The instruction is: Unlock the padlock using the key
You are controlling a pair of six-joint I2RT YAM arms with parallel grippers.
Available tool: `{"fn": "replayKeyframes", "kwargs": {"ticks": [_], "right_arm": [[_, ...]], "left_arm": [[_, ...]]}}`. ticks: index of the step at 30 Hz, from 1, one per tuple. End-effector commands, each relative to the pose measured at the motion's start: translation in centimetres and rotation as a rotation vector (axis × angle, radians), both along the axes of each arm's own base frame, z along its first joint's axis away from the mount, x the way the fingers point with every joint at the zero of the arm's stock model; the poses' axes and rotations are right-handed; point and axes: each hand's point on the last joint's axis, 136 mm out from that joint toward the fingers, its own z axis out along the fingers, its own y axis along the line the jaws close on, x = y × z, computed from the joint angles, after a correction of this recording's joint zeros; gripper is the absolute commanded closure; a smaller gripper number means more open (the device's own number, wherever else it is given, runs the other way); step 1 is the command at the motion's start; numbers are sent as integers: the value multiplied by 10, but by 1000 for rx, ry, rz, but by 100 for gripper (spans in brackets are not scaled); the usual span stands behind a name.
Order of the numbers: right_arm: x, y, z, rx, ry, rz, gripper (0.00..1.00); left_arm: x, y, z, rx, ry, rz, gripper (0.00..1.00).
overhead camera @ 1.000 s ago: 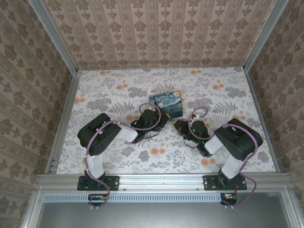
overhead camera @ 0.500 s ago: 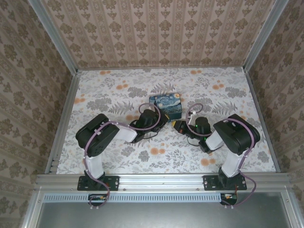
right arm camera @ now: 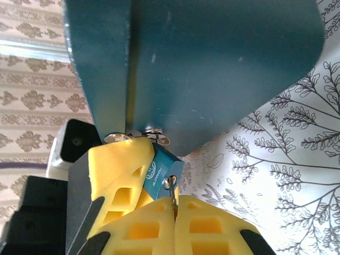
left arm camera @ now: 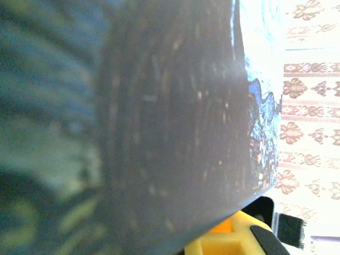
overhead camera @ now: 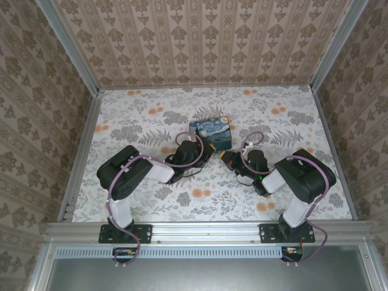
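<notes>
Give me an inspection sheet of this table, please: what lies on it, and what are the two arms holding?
Surface: flowered tabletop, nothing spilled.
Job's things: small blue padlock; thin silvery key, its tip at the padlock's end.
Clutter: blue box with a night-sky print, just behind both pincers.
Pincers: left pincer shut on the padlock; right pincer shut on the key.
Cables: purple cables looped along both arms, no snag seen.
Surroundings: wallpapered walls, metal rail.
</notes>
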Motion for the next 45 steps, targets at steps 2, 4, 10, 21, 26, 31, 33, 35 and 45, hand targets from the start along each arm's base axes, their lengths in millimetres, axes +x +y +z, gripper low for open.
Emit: {"fn": "replayKeyframes", "kwargs": {"ticks": [2,4,10,21,26,31,33,35,45], "right_arm": [[6,16,67,138,-172,39,100],[7,14,60,117,-168,40,100],[3,17,39,17,-210,124,100],[-15,7,25,7,-164,162,100],[-34,-1,14,-14,-140,182,100],[-46,-4,14,-28,-154,201,100],[-50,-4,16,-36,-174,215,100],[-52,-5,18,-46,-192,221,100],[-49,-12,1,-54,-93,144,100]], "left_arm": [[-32,-22,-4,-69,54,-110,100],[-32,-23,1,-77,40,-111,100],[-32,-18,11,-59,3,-115,100],[-26,-3,-3,46,4,-89,100],[-26,2,-4,83,-2,-85,100],[-25,3,-2,105,-12,-90,100],[-25,3,-1,104,-12,-91,100],[-25,2,-1,100,-11,-92,100],[-25,-1,4,57,-10,-88,100]]}}
